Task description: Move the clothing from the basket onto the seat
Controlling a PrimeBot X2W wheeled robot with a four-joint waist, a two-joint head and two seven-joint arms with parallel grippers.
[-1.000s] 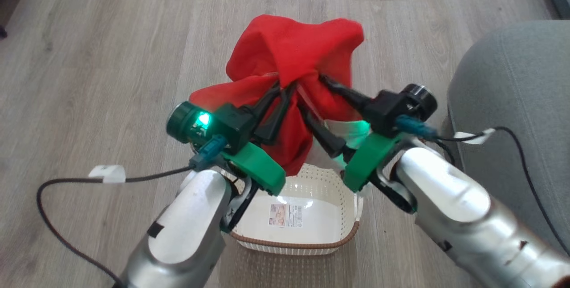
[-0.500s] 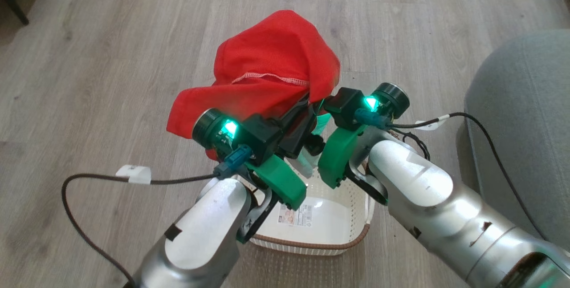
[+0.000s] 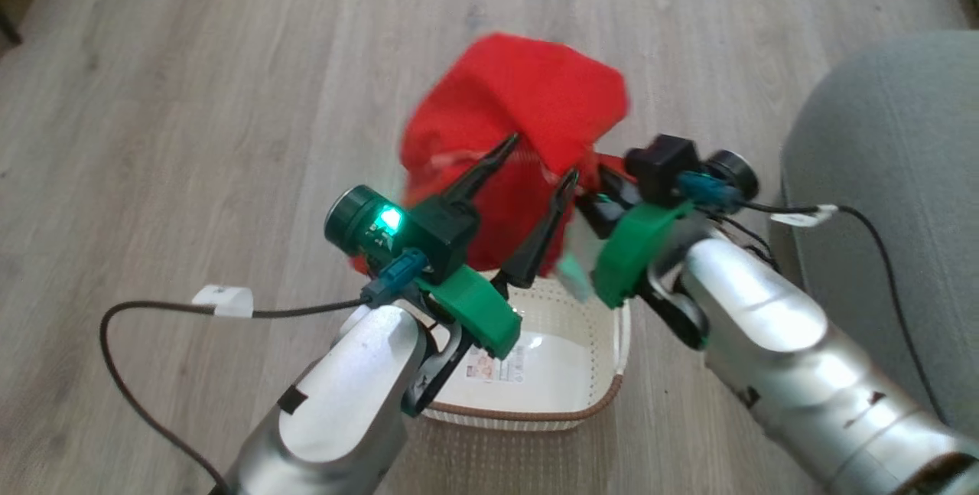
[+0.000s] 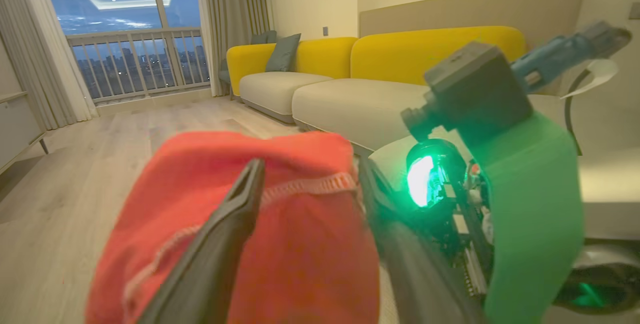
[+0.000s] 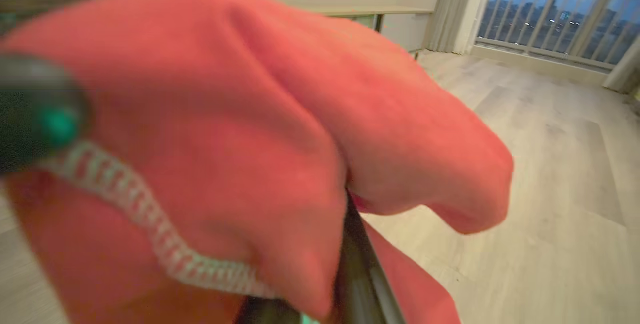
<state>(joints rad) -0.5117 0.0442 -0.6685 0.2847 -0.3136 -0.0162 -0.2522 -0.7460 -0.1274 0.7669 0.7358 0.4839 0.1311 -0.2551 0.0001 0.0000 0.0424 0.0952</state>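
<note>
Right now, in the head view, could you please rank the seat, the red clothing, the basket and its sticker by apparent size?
1. The seat and red clothing: unsure, seat cropped, clothing lifted nearer the camera.
2. The basket, partly hidden.
3. The sticker.

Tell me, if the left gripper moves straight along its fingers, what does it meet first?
Most likely the clothing, which hangs just ahead of the open left gripper; the exact depth is unclear.
</note>
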